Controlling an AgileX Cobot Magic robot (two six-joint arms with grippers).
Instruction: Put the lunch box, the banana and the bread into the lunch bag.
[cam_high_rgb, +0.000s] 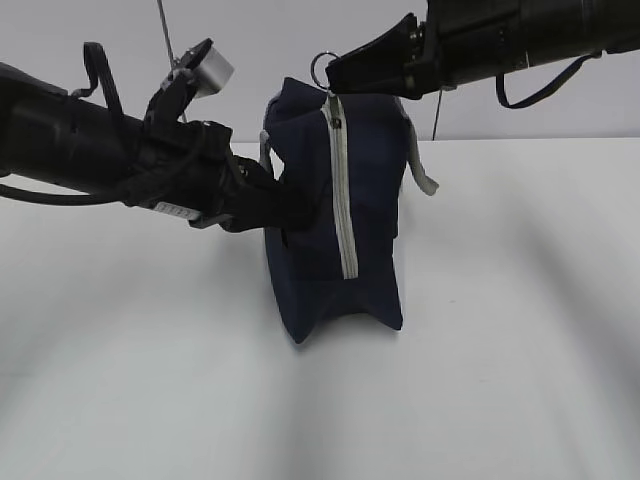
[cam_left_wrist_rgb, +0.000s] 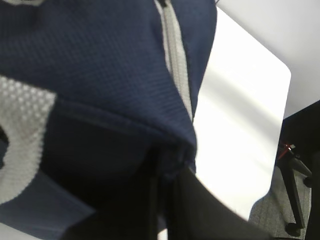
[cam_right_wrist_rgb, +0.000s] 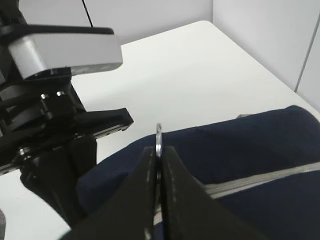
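The navy lunch bag (cam_high_rgb: 365, 200) hangs in the air above the white table (cam_high_rgb: 500, 350), with its grey zipper (cam_high_rgb: 341, 190) running down the side that faces the exterior view. My right gripper (cam_high_rgb: 330, 75) comes in from the upper right and is shut on the metal ring pull (cam_high_rgb: 319, 66) at the bag's top. The right wrist view shows the ring pull (cam_right_wrist_rgb: 158, 136) pinched edge-on between my right gripper (cam_right_wrist_rgb: 159, 150) fingers. My left gripper (cam_high_rgb: 300, 205) is shut on the bag's fabric (cam_left_wrist_rgb: 100, 75) at its left side. The lunch box, the banana and the bread are out of view.
A grey webbing handle (cam_high_rgb: 425, 170) hangs off the bag's right side. The table's far rounded corner (cam_left_wrist_rgb: 285, 70) shows in the left wrist view, with dark floor and a stand leg (cam_left_wrist_rgb: 295, 200) beyond it. The left arm's camera block (cam_right_wrist_rgb: 65, 50) sits close to the right gripper.
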